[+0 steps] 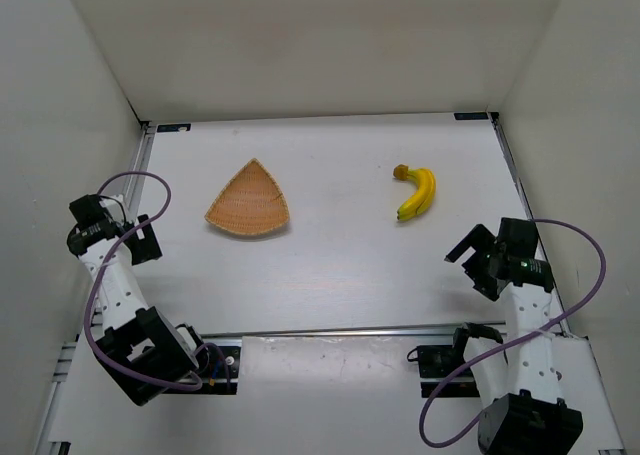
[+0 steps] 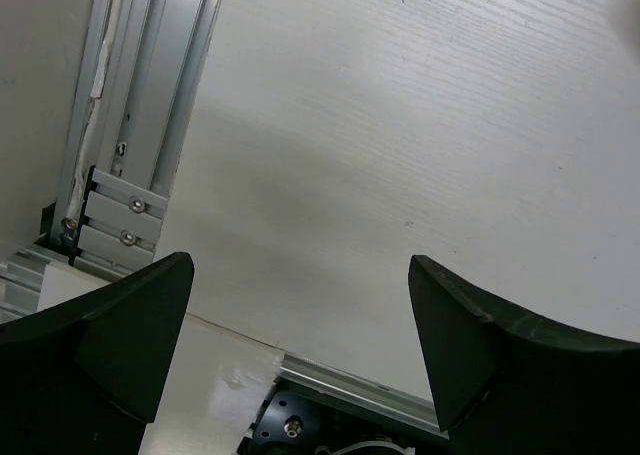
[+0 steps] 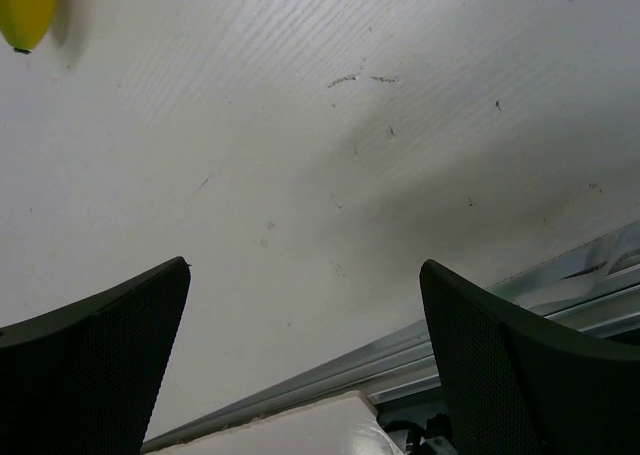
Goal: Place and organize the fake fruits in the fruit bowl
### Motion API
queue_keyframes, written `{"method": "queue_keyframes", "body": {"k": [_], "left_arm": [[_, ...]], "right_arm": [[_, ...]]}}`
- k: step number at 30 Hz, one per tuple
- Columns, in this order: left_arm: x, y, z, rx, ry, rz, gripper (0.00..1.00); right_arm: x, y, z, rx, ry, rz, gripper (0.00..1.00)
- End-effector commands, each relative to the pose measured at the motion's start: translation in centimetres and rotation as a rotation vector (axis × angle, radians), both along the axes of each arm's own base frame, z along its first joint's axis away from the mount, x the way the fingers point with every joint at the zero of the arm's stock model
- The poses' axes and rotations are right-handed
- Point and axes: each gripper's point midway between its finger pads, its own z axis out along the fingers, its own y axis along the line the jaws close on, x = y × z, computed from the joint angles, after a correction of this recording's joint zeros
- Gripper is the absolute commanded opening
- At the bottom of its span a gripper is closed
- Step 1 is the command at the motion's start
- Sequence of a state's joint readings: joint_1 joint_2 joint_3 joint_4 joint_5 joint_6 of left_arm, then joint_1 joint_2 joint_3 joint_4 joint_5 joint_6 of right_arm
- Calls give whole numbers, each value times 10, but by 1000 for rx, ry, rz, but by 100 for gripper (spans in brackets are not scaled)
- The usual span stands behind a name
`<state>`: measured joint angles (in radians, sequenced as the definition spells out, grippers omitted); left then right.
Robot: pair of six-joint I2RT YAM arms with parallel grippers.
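Dark fingers (image 2: pixel 110 345) of the left gripper (image 2: pixel 300 263) fill the lower corners of its wrist view, spread wide, with white table (image 2: pixel 400 125) and its edge rail showing between them; we note nothing held. An aluminium rail (image 2: pixel 150 115) runs down that view's left side. From overhead, we place the left gripper (image 1: pixel 146 239) over the table's left margin, near the fruit bowl (image 1: pixel 250 201) but apart from it. We log the right gripper (image 3: pixel 305 266) as likewise wide, its fingers (image 3: pixel 510 365) black and textured, gripping nothing, over scuffed table surface. One yellow tip of the bananas (image 3: pixel 25 10) pokes in at the top left corner of its view. Overhead, the right gripper (image 1: pixel 464 247) hangs near the table's right side, nearer the arm bases than the bananas (image 1: pixel 418 193) and not touching them. Bananas lie flat on the table (image 1: pixel 340 265), brownish stem end toward the far wall, well apart from the fruit bowl and to its right. Fruit bowl rests left of centre, one corner pointing at the far wall.
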<state>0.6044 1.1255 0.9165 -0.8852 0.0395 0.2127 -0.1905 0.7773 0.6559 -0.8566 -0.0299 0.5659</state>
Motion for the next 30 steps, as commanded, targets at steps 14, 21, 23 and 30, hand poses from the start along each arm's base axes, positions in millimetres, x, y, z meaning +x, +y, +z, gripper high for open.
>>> {"method": "queue_keyframes", "body": {"k": [14,21,23,30], "left_arm": [[7,-3,0,-23,-30,-41,100],[5,0,-4,-28,-11,-16,100],[4,2,-4,-21,-5,-11,100],[3,3,-11,-35,21,2,100]], "right_arm": [[222,7,131,-41,-265,172,100],[307,29,72,-95,-35,159,100],[306,31,40,-77,72,160,100],[264,65,-19,-117,129,303,98]]}}
